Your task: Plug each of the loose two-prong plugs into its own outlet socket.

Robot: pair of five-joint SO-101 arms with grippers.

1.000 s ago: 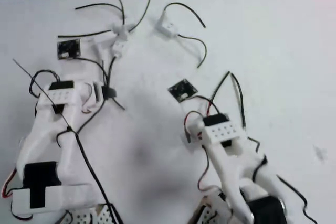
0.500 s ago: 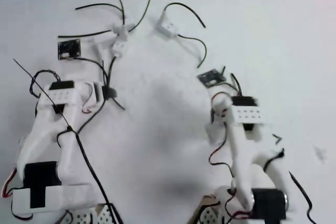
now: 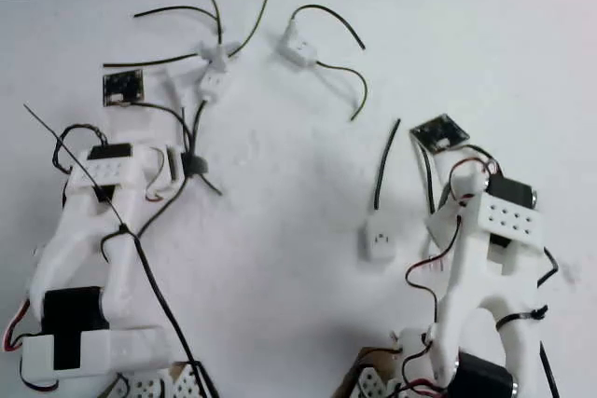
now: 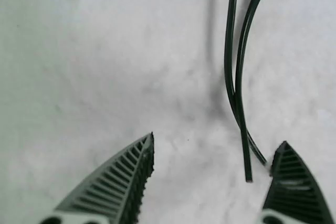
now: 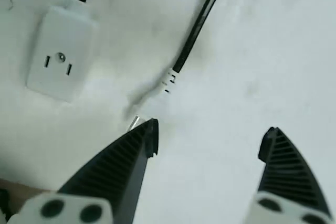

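**Both grippers open, one plug lying loose near its socket**

The right gripper hangs above the white table with its dark ribbed fingers spread wide and nothing between them. A small white two-prong plug lies on the table at the end of a black cord. Its metal prongs end just beside one fingertip, and whether they touch it cannot be told. Near the plug, but apart from it, a white rectangular outlet socket lies face up, showing two slots and a round hole, with its own dark cord leaving one end. In the high view this socket sits just beside the right arm, and its cord runs toward the far side of the table.

The left gripper is likewise parted and empty. Two thin black cables run side by side across the table between its fingers, one ending in a cut tip close to one finger.

Farther back in the high view, beyond the left arm, lie a white connector block trailing black leads and a pair of white connector pieces set in line.
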